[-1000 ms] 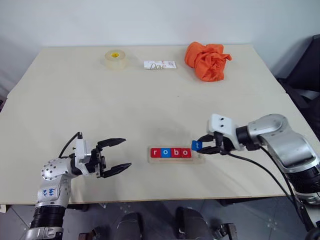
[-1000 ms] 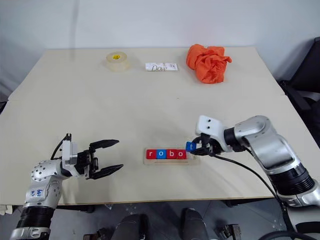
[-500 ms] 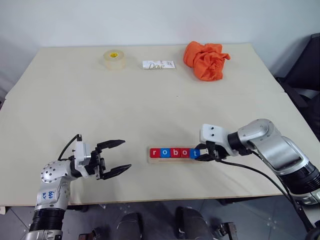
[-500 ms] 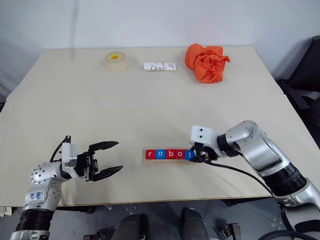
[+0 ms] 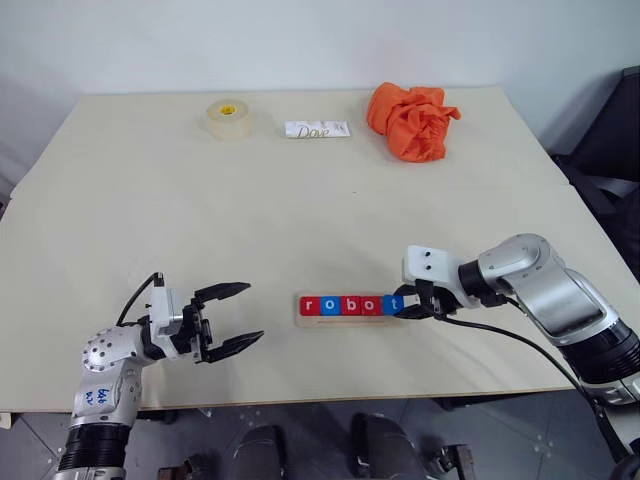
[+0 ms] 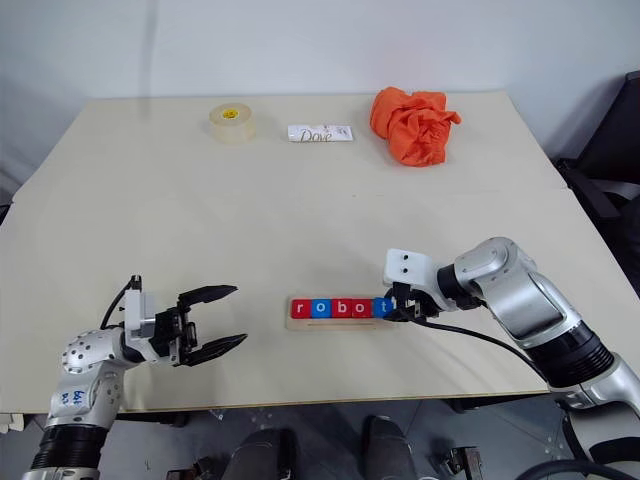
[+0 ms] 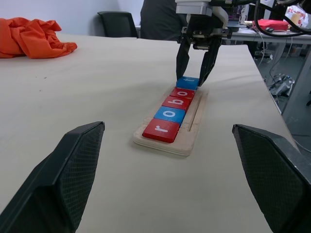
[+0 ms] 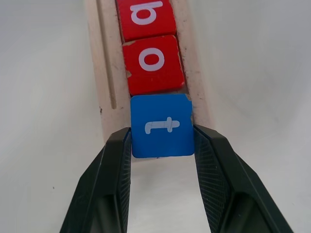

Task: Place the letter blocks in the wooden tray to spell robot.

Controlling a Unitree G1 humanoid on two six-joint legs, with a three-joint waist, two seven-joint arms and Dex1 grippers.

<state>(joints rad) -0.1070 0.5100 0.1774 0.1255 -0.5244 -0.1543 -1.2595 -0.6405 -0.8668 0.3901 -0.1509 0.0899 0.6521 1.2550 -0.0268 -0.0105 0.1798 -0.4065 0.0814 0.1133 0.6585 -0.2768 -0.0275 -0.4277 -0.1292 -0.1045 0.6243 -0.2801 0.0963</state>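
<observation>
With the right claw (image 8: pixel 162 145) clamped on the blue t block (image 8: pixel 162 126) at the tray's (image 7: pixel 190 131) end beside the o (image 8: pixel 152 63), a crooked release could drag it out; the left claw (image 5: pixel 232 318) hangs open over the worktop (image 5: pixel 300 180).

- Bright, even overhead light covers the tabletop (image 5: pixel 300 200); shadows stay soft and short.
- Left wrist view: near fingers (image 7: pixel 73 170) sharp, background at 12 o'clock fairly clear.

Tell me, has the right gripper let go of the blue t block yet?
No, the right gripper has both fingers pressed against the sides of the blue t block.
</observation>
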